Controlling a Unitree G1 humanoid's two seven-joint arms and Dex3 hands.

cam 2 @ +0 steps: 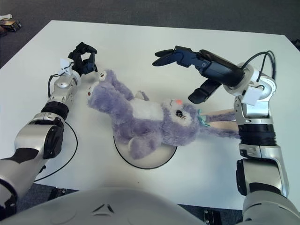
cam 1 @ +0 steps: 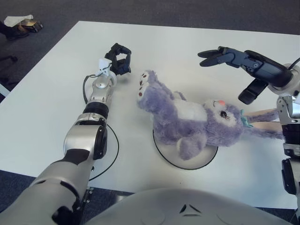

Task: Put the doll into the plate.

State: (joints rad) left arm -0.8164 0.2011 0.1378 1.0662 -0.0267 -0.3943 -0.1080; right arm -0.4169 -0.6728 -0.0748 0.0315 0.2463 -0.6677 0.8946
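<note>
A purple plush bunny doll with a white belly lies on its back across a white round plate. Its legs point to the far left, its head and long ears to the right, beyond the plate's rim. My right hand hovers above the doll's head, fingers spread, holding nothing. My left hand shows on the table left of the doll's feet, fingers curled and empty, apart from the doll.
The white table reaches back to a dark carpet. A black cable loop lies on the table by my left forearm. Some small items lie on the floor at the far left.
</note>
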